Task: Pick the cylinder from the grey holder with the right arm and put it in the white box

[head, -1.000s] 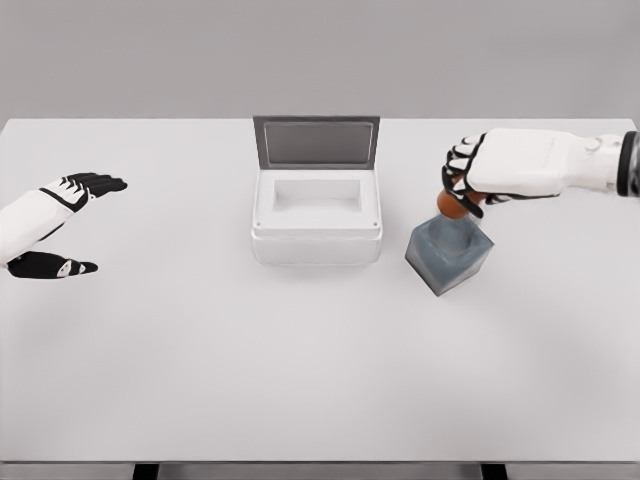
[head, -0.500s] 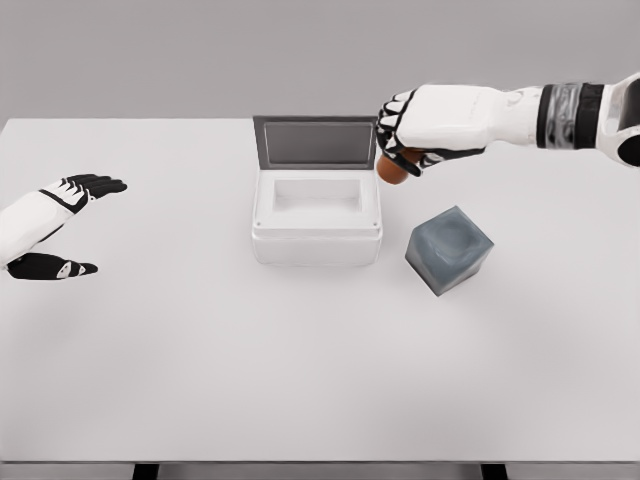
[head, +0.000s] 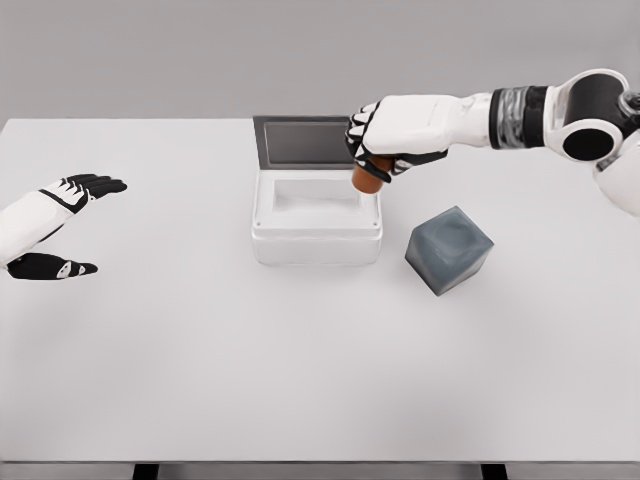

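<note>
Head view: the orange cylinder (head: 366, 178) is clasped in the curled fingers (head: 362, 140) of the right hand (head: 395, 138), held over the white box (head: 316, 232)'s right rim, its cavity just leftward.

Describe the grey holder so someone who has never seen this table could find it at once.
Start at the white box with its raised lid, in the middle of the white table. Just to the box's right stands the grey holder, a dark blue-grey cube turned corner-on. It is the only dark block here; the orange cylinder is up in the right hand, not in it.
</note>
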`<control>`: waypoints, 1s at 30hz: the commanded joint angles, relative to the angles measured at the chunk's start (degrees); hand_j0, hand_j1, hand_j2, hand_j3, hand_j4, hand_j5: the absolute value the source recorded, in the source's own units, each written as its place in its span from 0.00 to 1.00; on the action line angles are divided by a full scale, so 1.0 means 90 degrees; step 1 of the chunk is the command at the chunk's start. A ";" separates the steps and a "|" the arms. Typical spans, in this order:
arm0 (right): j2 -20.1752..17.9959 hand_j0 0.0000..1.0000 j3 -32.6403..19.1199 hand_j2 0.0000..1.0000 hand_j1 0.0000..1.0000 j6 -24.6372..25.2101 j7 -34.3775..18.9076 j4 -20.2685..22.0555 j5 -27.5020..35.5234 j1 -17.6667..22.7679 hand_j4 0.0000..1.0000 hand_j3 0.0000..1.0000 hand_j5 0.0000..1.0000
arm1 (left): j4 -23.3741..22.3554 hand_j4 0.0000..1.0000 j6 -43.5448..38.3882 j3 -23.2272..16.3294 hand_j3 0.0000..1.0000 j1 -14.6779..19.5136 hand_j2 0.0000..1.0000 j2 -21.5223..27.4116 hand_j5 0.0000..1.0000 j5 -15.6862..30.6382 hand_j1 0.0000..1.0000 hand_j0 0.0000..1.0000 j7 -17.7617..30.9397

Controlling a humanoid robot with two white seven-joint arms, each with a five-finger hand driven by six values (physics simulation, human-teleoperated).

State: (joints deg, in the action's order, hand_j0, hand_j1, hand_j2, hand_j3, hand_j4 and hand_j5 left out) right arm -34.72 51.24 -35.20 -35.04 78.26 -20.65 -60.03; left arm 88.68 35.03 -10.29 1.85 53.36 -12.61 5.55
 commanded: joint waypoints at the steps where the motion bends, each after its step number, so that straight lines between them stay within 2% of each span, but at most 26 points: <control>1: 0.0049 0.09 0.0000 0.09 0.09 0.0022 0.0004 -0.0034 -0.0020 0.0010 0.09 0.09 0.09 | 0.0010 1.00 -0.0003 0.0001 1.00 0.0000 1.00 0.0009 1.00 0.0044 1.00 1.00 -0.0001; 30: 0.0127 0.13 0.0098 0.13 0.13 0.0022 0.0004 0.0044 -0.0029 -0.0049 0.13 0.13 0.13 | 0.0001 1.00 -0.0003 0.0001 1.00 0.0000 1.00 0.0009 1.00 0.0044 1.00 1.00 -0.0011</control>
State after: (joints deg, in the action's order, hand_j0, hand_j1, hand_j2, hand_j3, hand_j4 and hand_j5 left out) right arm -33.54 52.19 -35.19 -35.06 78.65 -21.23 -60.47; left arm 88.70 35.03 -10.29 1.85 53.36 -12.61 5.54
